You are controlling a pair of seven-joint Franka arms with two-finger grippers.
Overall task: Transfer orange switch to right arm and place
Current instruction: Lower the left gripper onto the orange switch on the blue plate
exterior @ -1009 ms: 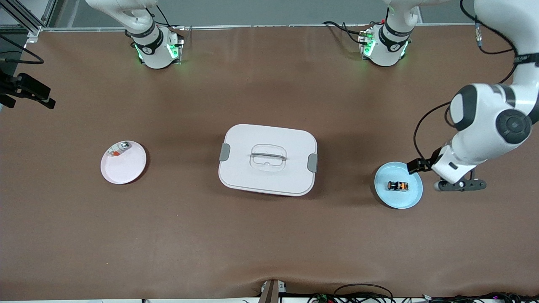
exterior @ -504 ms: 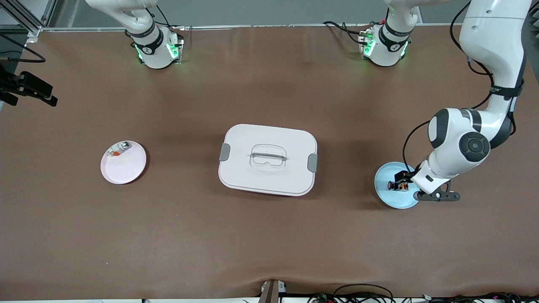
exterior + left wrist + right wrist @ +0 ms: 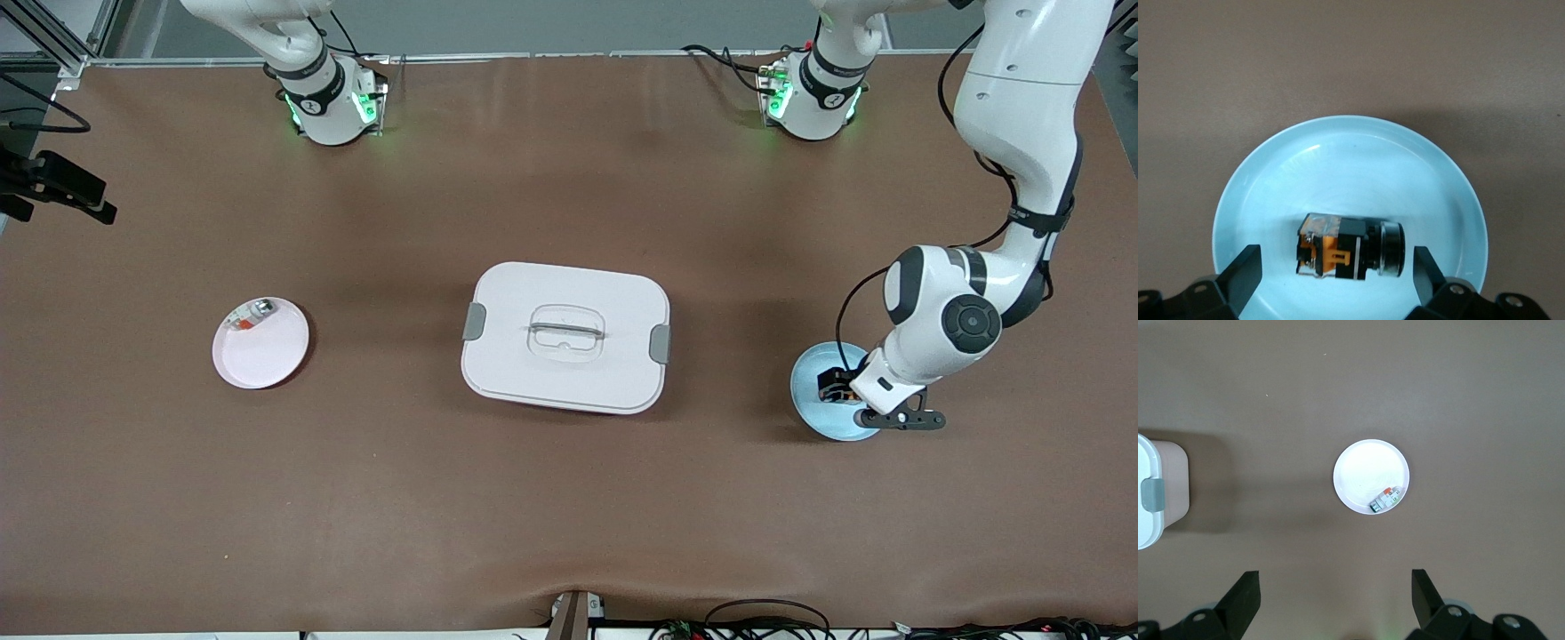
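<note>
Front view: lidded white box [image 3: 565, 337] mid-table. Pink plate [image 3: 260, 343] toward right arm's end, small part [image 3: 252, 316] on it. Blue plate [image 3: 827, 391] toward left arm's end; left gripper [image 3: 845, 389] low over it.

Left wrist view: fingers [image 3: 1245, 273] spread wide, straddling orange switch [image 3: 1351, 247] lying on its side in blue plate [image 3: 1271, 187], not touching.

Right wrist view: right gripper [image 3: 1335, 603] high over table, fingers apart, empty, waiting; pink plate [image 3: 1361, 470] below.

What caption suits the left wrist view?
Open left gripper straddles the orange switch lying on a light blue plate.
</note>
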